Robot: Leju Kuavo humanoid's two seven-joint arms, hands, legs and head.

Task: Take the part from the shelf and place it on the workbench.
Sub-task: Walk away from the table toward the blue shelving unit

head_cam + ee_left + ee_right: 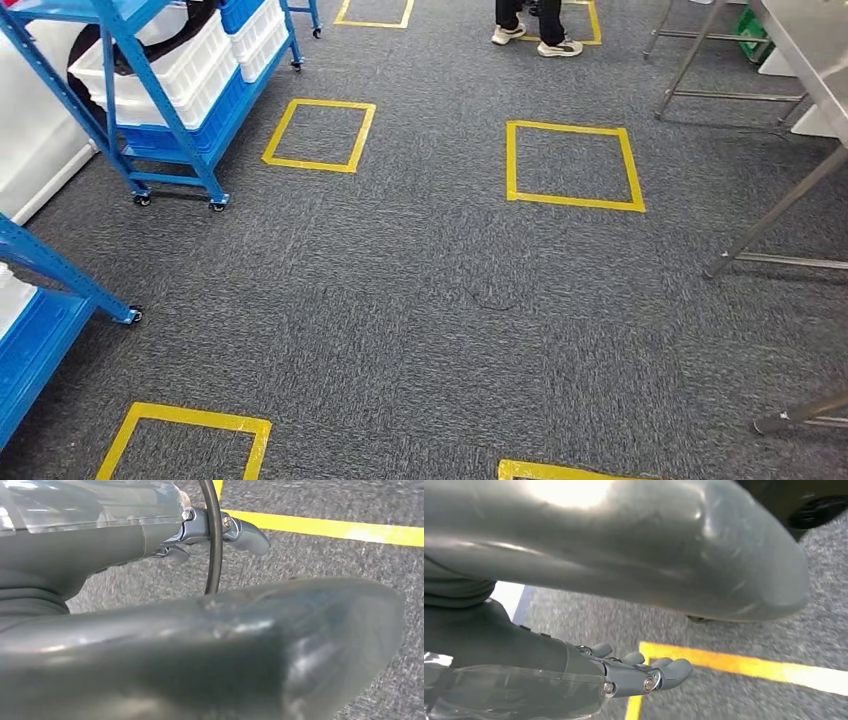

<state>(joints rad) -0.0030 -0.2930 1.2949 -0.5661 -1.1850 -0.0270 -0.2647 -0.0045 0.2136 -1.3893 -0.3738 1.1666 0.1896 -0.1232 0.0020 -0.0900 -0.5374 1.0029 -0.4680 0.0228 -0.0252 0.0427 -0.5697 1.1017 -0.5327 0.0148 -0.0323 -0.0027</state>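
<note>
- Looking down on grey carpet marked with yellow tape squares point(575, 165), the head view has a blue shelf point(160, 110) of white bins point(170, 75) ahead-left; the part can't be made out there. Best approach: turn and square up before reaching.
- Left hand point(150, 565) hangs, grasping nothing, fingers loosely extended.
- Right hand point(624, 672) likewise, fingers relaxed and empty.

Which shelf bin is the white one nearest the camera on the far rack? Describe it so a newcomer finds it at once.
Start at the blue wheeled rack in the head view's upper left, standing on grey carpet beside a yellow tape square. On its lower shelf sits a white ribbed bin, with another white bin behind it. This one has something black resting in it.
</note>
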